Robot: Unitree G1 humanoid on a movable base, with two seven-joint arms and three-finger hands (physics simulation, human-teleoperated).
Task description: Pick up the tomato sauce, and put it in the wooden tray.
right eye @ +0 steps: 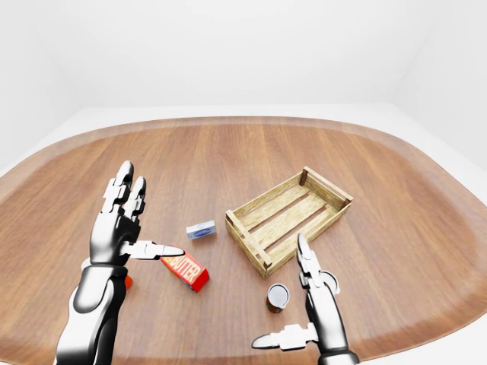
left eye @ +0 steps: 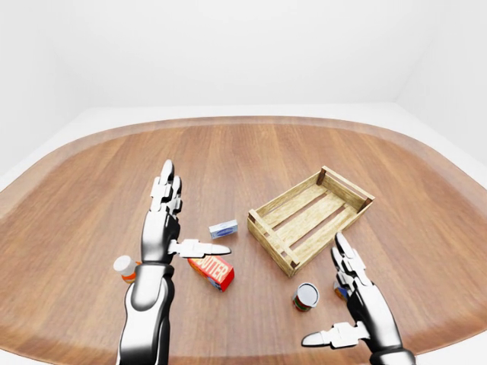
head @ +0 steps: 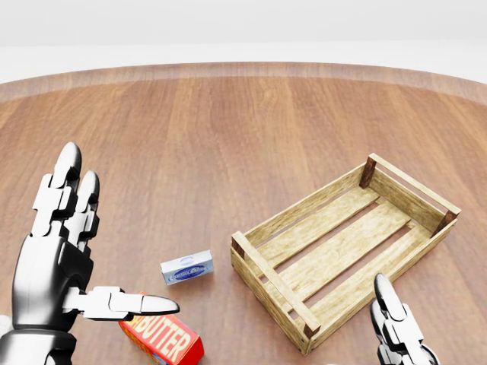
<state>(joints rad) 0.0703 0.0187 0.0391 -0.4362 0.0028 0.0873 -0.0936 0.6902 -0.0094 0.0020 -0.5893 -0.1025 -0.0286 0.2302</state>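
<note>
A broad wooden tabletop [left eye: 251, 152] is filling all three views, oval at its edges. The wooden tray [head: 346, 247], a slatted crate, is sitting empty on it toward the right of the head view, turned at an angle.

The left hand [head: 65, 251] is hovering above the tabletop at the left of the head view, its fingers [head: 67, 182] stretched straight up and the thumb pointing right, so the hand is spread apart and gripping nothing. The right hand [left eye: 361, 304] is hanging low at the bottom right of the left-eye view, fingers likewise splayed and empty.

A red butter box [head: 163, 340] is lying just below the left thumb. A small blue-and-white box [head: 186, 268] is resting between the butter box and the tray. The tomato sauce can [left eye: 307, 296] is standing upright on the tabletop below the tray's near corner in the left-eye view, just left of the right hand and apart from it. A white-capped bottle [left eye: 124, 268] is showing beside the left forearm.
</note>
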